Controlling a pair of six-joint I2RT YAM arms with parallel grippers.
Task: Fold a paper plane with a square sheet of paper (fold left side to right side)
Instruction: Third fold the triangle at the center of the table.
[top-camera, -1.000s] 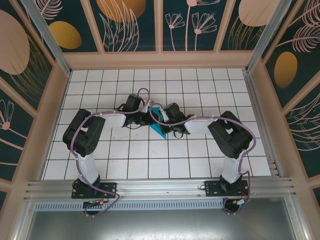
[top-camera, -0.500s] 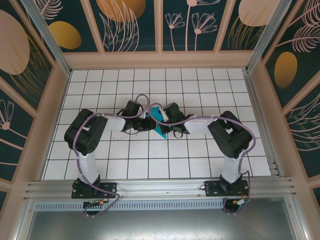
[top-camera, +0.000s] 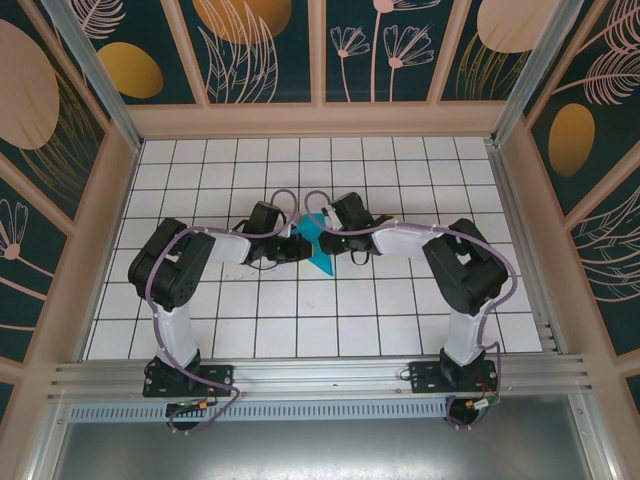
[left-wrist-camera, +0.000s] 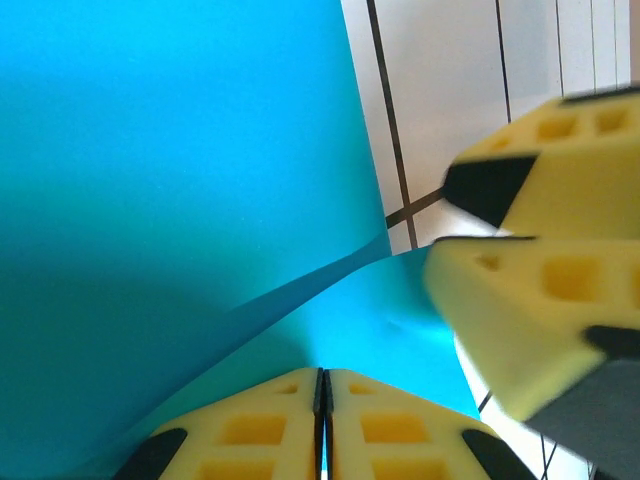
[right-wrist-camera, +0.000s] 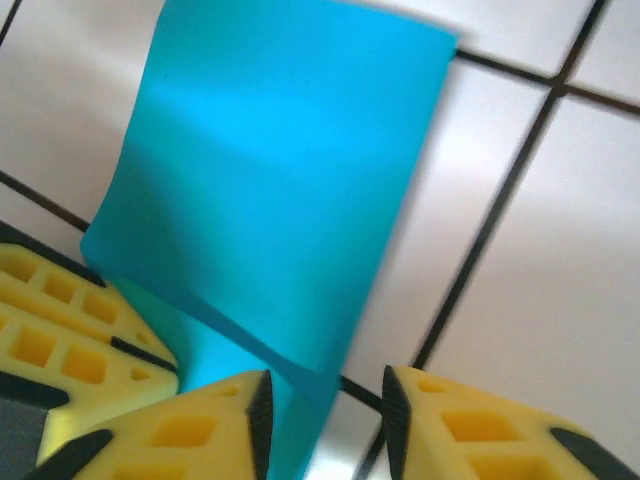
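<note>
the cyan sheet of paper (top-camera: 320, 250) is at the middle of the tiled table (top-camera: 300, 320), between both arms, one flap raised. the left gripper (left-wrist-camera: 322, 425) is clenched on its edge. the right gripper (right-wrist-camera: 325, 410) is released, a paper edge between its fingers.

You have bright, even overhead light on the white tiled surface (top-camera: 400, 300), with faint soft shadows under the arms (top-camera: 200, 250). In your left wrist view the square sheet of paper (left-wrist-camera: 180, 150) shades darker at lower left and the right gripper (left-wrist-camera: 450, 232) blurs. Your right wrist view smears with motion.
</note>
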